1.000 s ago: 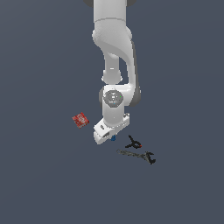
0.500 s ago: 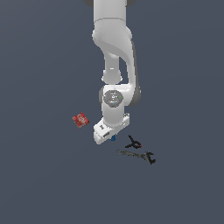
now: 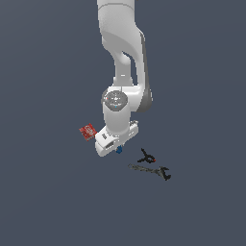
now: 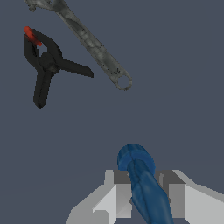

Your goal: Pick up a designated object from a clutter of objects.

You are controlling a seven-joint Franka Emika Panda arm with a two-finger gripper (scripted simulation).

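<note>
Blue knobby piece (image 4: pixel 142 183) pinched between gripper (image 4: pixel 146 199) fingers, lower frame | risk: rounded body slips out on lifting

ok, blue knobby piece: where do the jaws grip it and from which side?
Across its narrow shaft, just behind the rounded knob end, coming straight down from above. In the wrist view the blue piece lies lengthwise between the two fingers, slim enough to fit the gap. The clamp and wrench sit well clear.

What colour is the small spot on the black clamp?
Red. The spot sits at one tip of the black clamp, and shows best in the wrist view.
</note>
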